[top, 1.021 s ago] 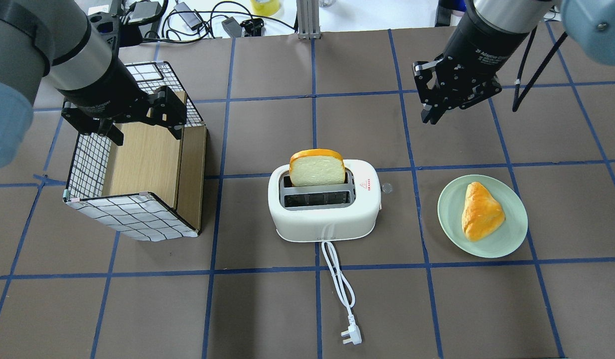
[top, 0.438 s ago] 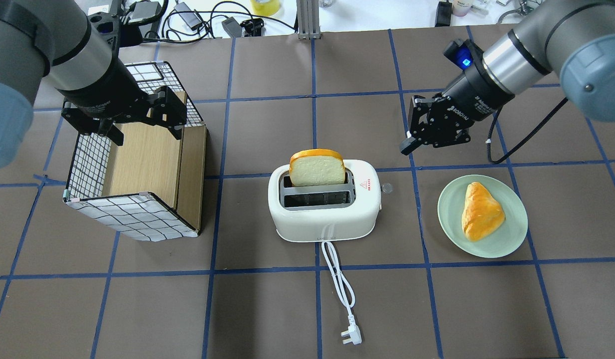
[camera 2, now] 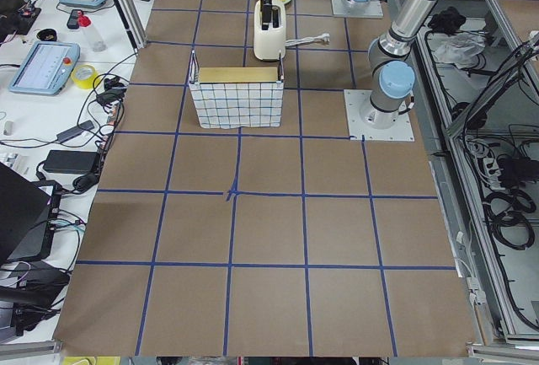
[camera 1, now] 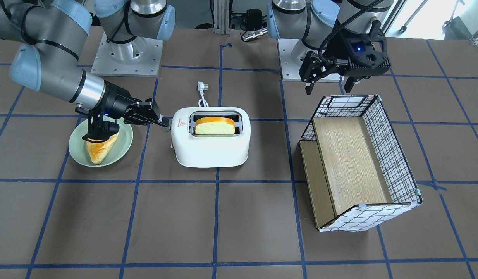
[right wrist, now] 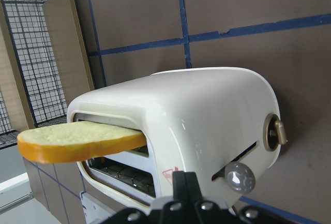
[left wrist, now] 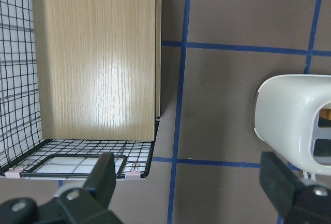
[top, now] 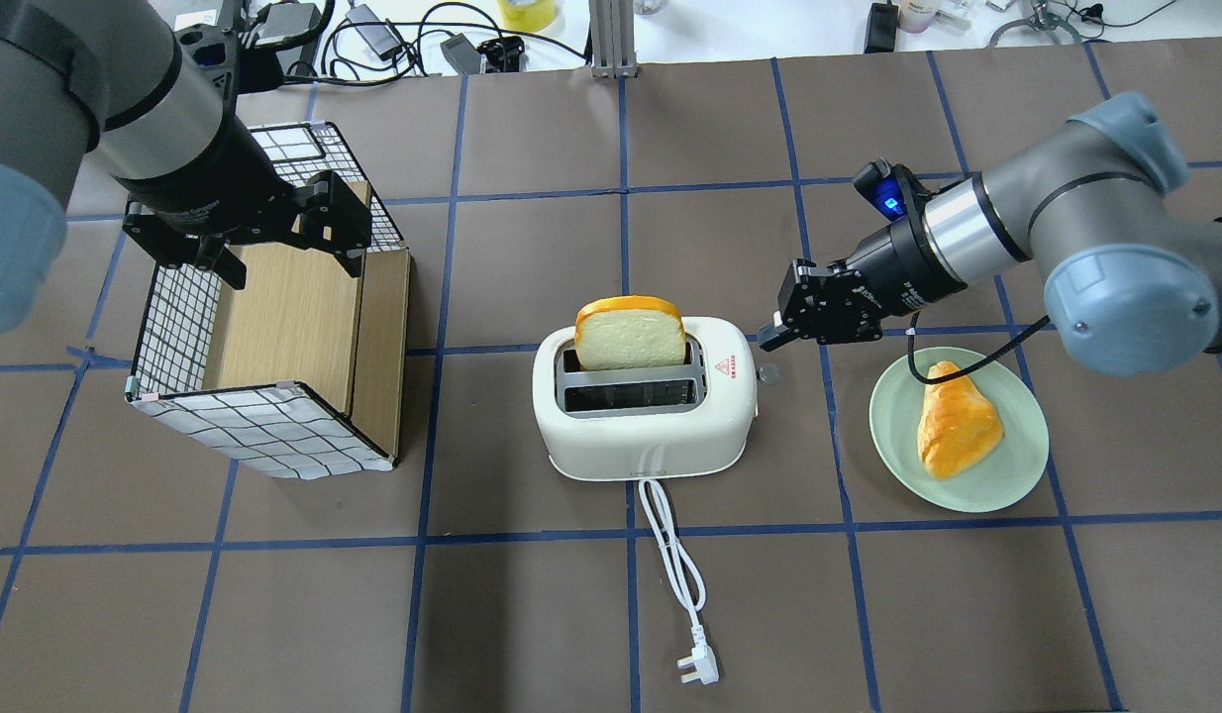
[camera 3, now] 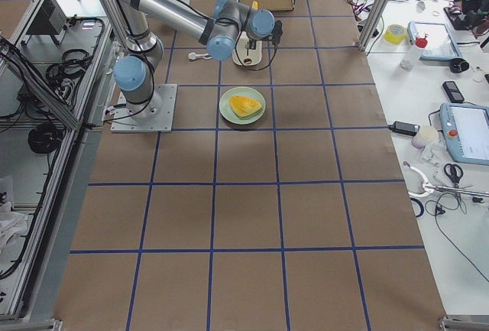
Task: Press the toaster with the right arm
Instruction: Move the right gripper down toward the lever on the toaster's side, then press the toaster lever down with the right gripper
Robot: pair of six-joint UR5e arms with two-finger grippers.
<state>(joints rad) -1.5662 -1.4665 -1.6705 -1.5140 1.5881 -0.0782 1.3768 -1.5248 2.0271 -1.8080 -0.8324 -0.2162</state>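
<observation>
The white toaster stands mid-table with a bread slice sticking up from its far slot. Its round lever knob sticks out of the right end. My right gripper is shut and empty, tilted about halfway to level. Its tip is beside the toaster's top right corner, just above the knob; I cannot tell whether it touches. The right wrist view shows the toaster and knob close ahead of the shut fingers. My left gripper is open over the wire-and-wood box.
A green plate with a pastry lies right of the toaster, under my right forearm. The white cord and plug trail toward the front edge. Cables and clutter lie beyond the table's far edge.
My right arm has swung down and left from the far right toward the toaster's right end, and the gripper has tilted to about halfway to level. The left arm has not moved.
</observation>
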